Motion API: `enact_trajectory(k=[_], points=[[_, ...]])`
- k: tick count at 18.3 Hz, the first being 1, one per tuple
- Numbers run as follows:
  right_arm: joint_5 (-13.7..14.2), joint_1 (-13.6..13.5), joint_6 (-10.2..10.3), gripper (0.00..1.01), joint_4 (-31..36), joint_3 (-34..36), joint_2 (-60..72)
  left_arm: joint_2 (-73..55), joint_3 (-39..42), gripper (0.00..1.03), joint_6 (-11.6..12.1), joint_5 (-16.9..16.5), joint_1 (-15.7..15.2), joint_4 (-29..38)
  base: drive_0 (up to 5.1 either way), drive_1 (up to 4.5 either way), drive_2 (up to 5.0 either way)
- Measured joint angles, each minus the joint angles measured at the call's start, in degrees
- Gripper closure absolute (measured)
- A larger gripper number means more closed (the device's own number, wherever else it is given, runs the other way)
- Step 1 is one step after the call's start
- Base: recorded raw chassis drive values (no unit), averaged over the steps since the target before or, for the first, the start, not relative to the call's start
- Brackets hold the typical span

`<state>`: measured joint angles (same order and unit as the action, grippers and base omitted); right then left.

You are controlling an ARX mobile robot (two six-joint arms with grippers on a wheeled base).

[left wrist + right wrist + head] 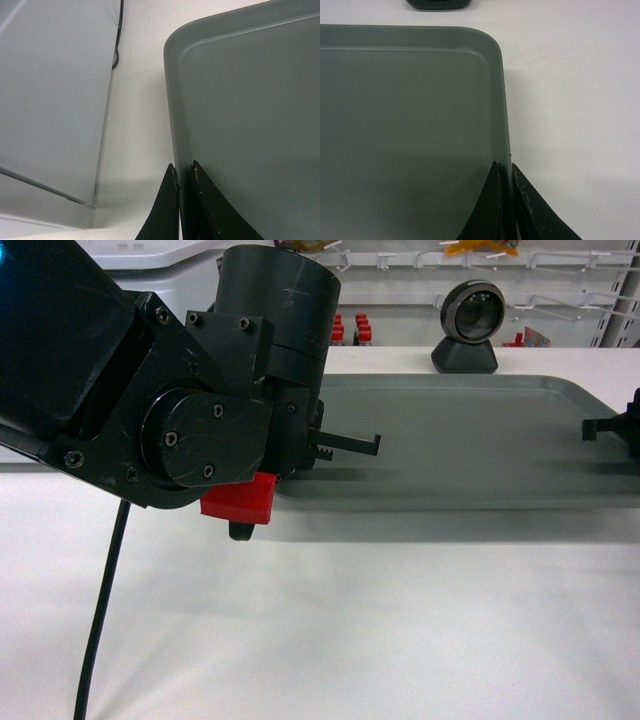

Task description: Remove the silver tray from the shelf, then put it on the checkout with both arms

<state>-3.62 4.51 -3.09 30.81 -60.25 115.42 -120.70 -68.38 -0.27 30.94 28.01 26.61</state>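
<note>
While the silver tray (470,445) lies flat on the white checkout (330,630), each arm grips one of its short ends. At the tray's left end, the left gripper (183,172) has its two fingers closed on the raised rim, one finger (167,200) outside the rim and the other over the tray's bottom. At the tray's right end, the right gripper (505,172) is clamped on the rim in the same way, near a rounded corner. Beyond the tray's far long edge, a black scanner (468,328) with a round face stands on the checkout. Beside the tray's left end, the bulky left arm (180,390) carries a red part (238,502), and a black cable (100,620) hangs from it.
</note>
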Motion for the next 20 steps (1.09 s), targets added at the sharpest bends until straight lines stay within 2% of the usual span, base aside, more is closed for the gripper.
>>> enact_trajectory(k=[5, 13, 14, 17, 20], points=[[0.6, 0.0, -1.1, 0.98, -0.3, -0.8, 2.1, -1.9, -0.9, 0.99, -0.8, -0.1, 0.0, -0.7, 0.0, 0.00, 0.0], [1.0, 0.0, -2.3, 0.98, -0.5, -0.9, 3.9, -2.8, -1.4, 0.99, -0.8, -0.4, 0.0, -1.5, 0.0, 0.00, 0.0], [1.1, 0.0, -2.7, 0.96, -0.5, -0.9, 3.9, -2.8, -1.4, 0.98, -0.9, -0.5, 0.0, -1.5, 0.0, 0.00, 0.0], [3.2, 0.4, -4.8, 0.71, -0.3, -1.0, 4.1, -2.8, -1.4, 0.74, 1.6, -0.1, 0.0, -1.7, 0.0, 0.00, 0.0], [4.1, 1.2, -5.6, 0.36, -0.3, -1.1, 4.1, -2.8, -1.4, 0.39, 2.4, 0.4, -0.4, -1.3, 0.0, 0.00, 0.0]])
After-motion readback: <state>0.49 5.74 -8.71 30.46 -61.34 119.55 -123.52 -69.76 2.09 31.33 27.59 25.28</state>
